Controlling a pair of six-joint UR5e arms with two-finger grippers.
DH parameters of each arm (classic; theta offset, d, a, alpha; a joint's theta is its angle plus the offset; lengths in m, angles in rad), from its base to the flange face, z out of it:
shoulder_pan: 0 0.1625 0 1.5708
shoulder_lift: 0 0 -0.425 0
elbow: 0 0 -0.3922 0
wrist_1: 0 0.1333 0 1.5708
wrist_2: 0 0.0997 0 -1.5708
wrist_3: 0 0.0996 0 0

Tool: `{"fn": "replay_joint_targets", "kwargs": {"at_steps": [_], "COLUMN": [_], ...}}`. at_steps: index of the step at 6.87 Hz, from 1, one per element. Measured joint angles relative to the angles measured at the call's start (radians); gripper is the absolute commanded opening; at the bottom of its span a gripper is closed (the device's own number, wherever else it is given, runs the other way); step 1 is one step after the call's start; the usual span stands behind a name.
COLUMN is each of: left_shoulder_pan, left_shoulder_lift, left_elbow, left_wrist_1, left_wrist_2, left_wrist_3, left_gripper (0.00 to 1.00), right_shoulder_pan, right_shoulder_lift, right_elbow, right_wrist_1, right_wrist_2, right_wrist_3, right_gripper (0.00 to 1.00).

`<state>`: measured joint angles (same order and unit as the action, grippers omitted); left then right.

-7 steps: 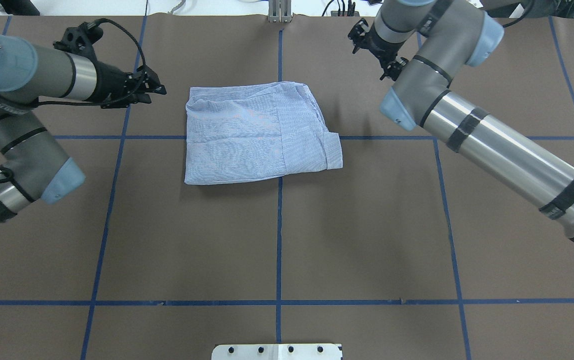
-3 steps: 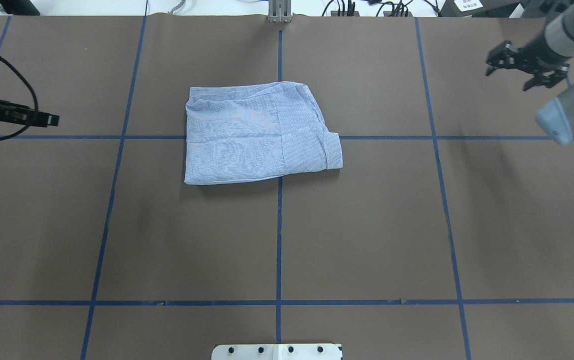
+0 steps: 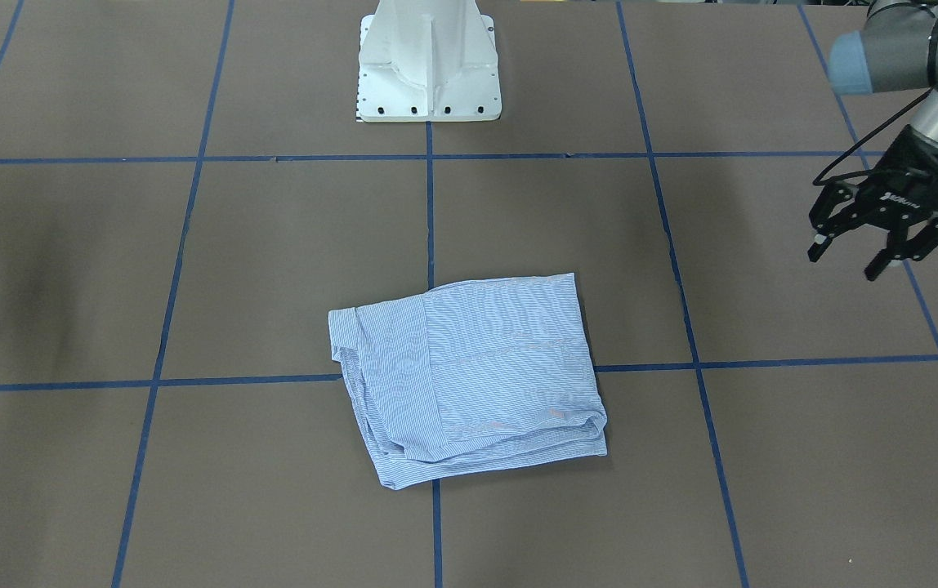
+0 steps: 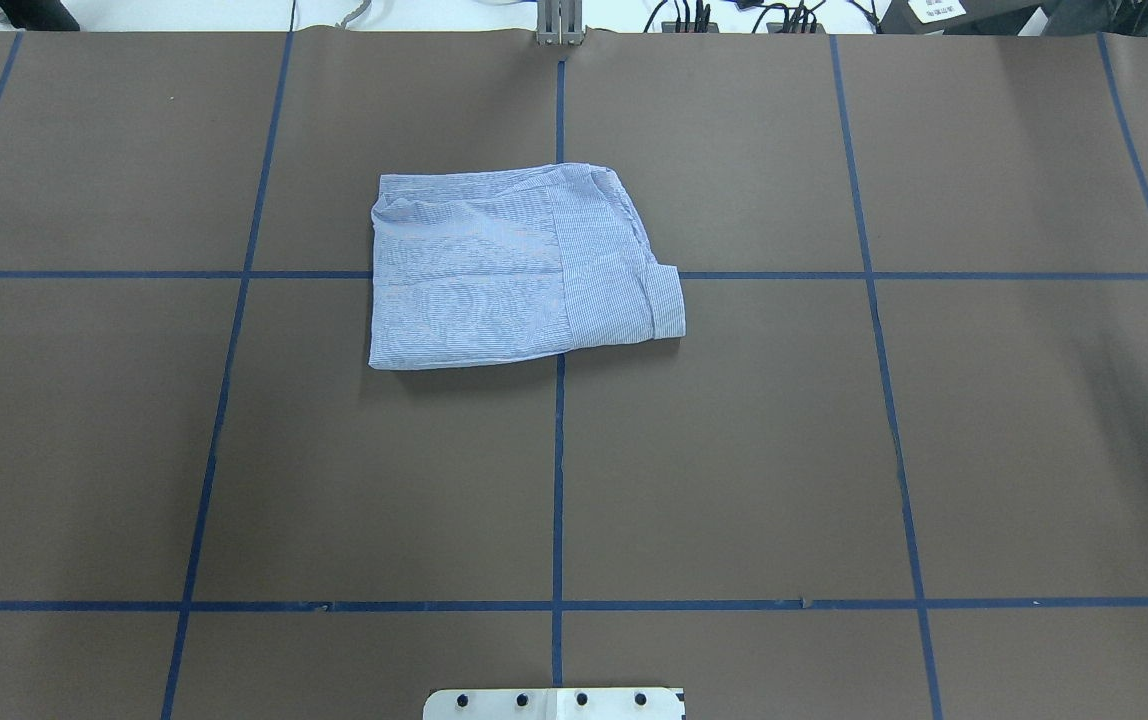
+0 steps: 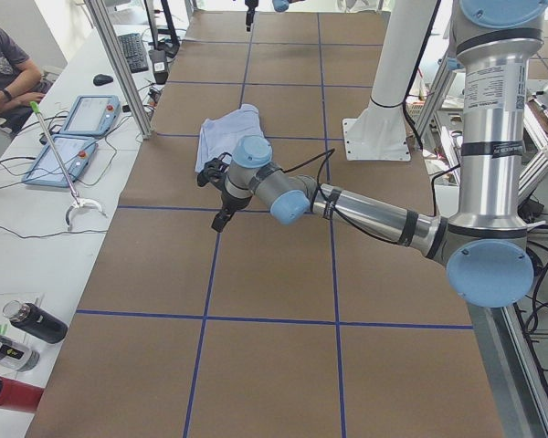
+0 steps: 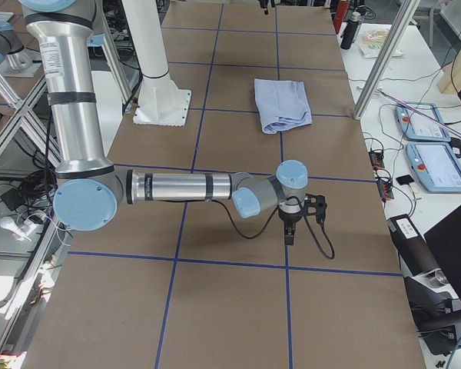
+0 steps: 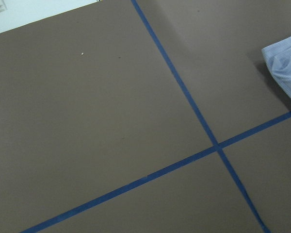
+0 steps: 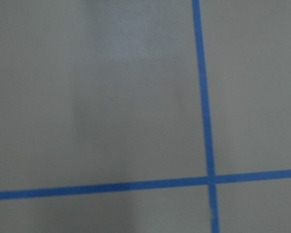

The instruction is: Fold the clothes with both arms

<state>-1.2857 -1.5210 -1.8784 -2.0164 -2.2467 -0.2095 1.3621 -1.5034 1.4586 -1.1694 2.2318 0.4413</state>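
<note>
Overhead exterior view showed the shirt (image 4: 504, 270) folded into a rough rectangle, lying flat on the brown table (image 4: 734, 450) a little above the frame's centre, across a crossing of blue tape lines (image 4: 557, 480). At the right edge of the front-facing frame the left gripper (image 3: 843, 263) hung well apart from the shirt, its fingers spread wide and holding nothing. The right gripper (image 6: 290, 233) showed clearly only in the right side view, low in the frame, far from the shirt; its fingers were parted.
</note>
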Motion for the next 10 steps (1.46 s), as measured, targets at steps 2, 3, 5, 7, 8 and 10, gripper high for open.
{"fn": "replay_joint_targets", "kwargs": {"at_steps": [2,3,5,7,8,10], "left_shoulder_pan": [-0.108,-0.136,-0.151,-0.155,-0.159,-0.162], "left_shoulder_lift": [0.031,0.067,0.109,0.111,0.116,0.116], "left_elbow": [-0.030,-0.061,-0.104,-0.122,-0.134,-0.135], "left_wrist_1": [0.125,0.158,0.204,0.231,0.233,0.231], "left_wrist_2": [-0.052,-0.077,-0.095,-0.090,-0.088,-0.086], "left_wrist_3": [0.133,0.157,0.156,0.151,0.151,0.152], "left_gripper": [1.00,1.00,1.00,1.00,1.00,1.00], "right_shoulder_pan": [0.090,0.125,0.153,0.157,0.172,0.181], "right_shoulder_lift": [-0.084,-0.120,-0.173,-0.184,-0.181,-0.180], "right_elbow": [0.023,0.046,0.177,0.292,0.309,0.307], "right_wrist_1": [-0.013,-0.024,-0.179,-0.385,-0.457,-0.499], "right_wrist_2": [0.057,0.080,0.081,0.040,0.030,0.031], "right_wrist_3": [-0.203,-0.266,-0.328,-0.432,-0.515,-0.579], "right_gripper": [1.00,1.00,1.00,1.00,1.00,1.00]}}
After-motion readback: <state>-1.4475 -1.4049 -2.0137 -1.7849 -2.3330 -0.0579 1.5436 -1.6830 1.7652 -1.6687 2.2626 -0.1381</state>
